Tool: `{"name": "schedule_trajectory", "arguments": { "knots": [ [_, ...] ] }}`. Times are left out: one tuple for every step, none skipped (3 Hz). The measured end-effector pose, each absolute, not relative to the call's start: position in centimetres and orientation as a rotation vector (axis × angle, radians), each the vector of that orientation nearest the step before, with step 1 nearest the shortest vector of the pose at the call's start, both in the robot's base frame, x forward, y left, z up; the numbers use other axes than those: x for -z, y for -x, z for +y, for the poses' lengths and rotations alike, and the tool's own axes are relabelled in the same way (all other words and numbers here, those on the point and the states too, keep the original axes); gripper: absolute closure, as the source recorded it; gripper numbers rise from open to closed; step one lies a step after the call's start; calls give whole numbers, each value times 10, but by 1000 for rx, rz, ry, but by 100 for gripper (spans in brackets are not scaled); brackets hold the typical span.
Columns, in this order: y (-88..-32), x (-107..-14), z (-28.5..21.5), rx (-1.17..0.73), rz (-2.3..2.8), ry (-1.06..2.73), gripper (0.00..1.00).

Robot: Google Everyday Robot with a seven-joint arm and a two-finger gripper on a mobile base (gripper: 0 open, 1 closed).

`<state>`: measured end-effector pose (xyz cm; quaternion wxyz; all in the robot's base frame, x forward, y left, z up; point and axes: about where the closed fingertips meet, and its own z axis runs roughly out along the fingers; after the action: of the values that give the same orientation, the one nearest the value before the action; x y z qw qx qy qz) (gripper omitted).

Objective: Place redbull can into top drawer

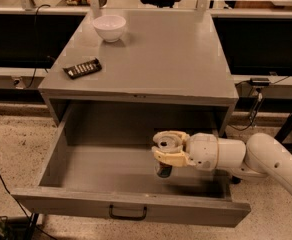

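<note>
The top drawer (86, 169) of the grey cabinet stands pulled wide open, its dark handle (128, 213) on the front panel. My gripper (167, 147) reaches in from the right over the drawer's right half and is opening around the redbull can (164, 169). The can is upright between the cream fingers (172, 158), its silver top showing from above and its dark lower part hanging below them, just above or near the drawer floor. Whether it touches the floor I cannot tell.
On the cabinet top (166, 59) a white bowl (109, 27) stands at the back left and a dark snack packet (82, 68) lies near the left front edge. Black shelving and cables run behind and beside the cabinet.
</note>
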<state>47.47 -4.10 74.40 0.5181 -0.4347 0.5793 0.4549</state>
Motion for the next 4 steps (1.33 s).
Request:
{"name": "schedule_trajectory", "arguments": {
  "knots": [
    [-474,-744,-39,-1094,1388,1046,30],
    [-474,-745,-37,-1097,1386,1050,7],
    [-473,-745,-36,-1099,1385,1052,0],
    [-473,-745,-36,-1099,1385,1052,0]
  ]
}}
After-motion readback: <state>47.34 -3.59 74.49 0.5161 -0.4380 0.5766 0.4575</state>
